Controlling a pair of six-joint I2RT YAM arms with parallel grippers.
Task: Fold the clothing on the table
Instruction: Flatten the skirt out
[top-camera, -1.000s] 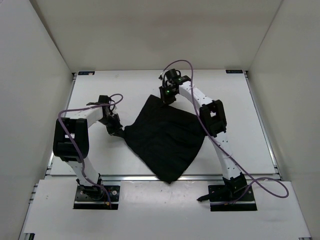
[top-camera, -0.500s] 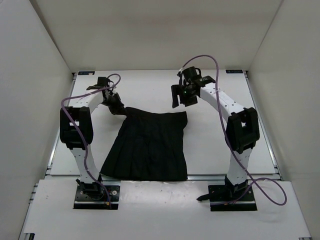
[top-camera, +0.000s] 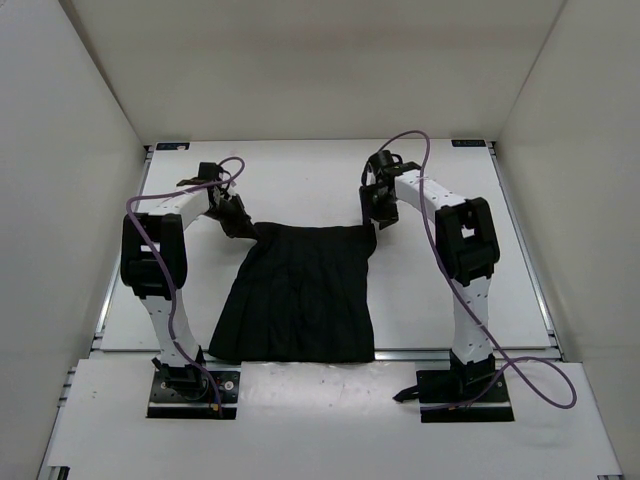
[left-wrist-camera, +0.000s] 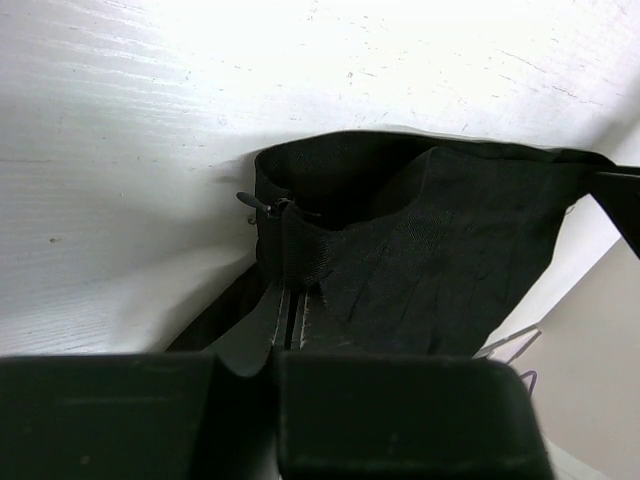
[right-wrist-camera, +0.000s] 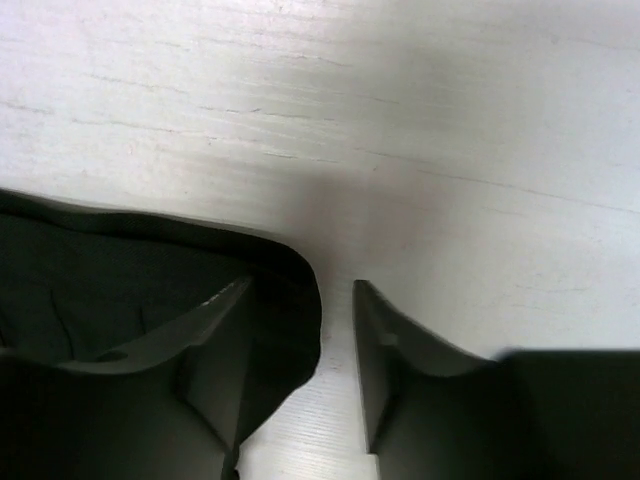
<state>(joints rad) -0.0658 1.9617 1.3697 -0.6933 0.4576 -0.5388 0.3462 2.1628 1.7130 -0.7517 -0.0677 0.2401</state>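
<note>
- Plain white matte back wall panel (top-camera: 320, 60) stands behind a large flat white rectangular table (top-camera: 300, 175).
- Matching white side wall panels, left (top-camera: 60, 200) and right (top-camera: 585, 200), enclose it.
- Bright, even light fills the enclosure; shadows are soft.

Work surface: white table (top-camera: 300, 175), one garment on it.

Table flat, rectangular, matte white, with fine scratches showing in the wrist views. An aluminium rail (top-camera: 440, 352) runs along its front edge. A black pleated skirt (top-camera: 300, 295) lies spread left of centre. Its waistband (top-camera: 318, 230) is toward the far side, and its hem (top-camera: 290, 357) is wider and reaches the front rail. Pleats run from far to near. The waistband's left corner is bunched and slightly raised off the surface; the rest lies flat.
</note>
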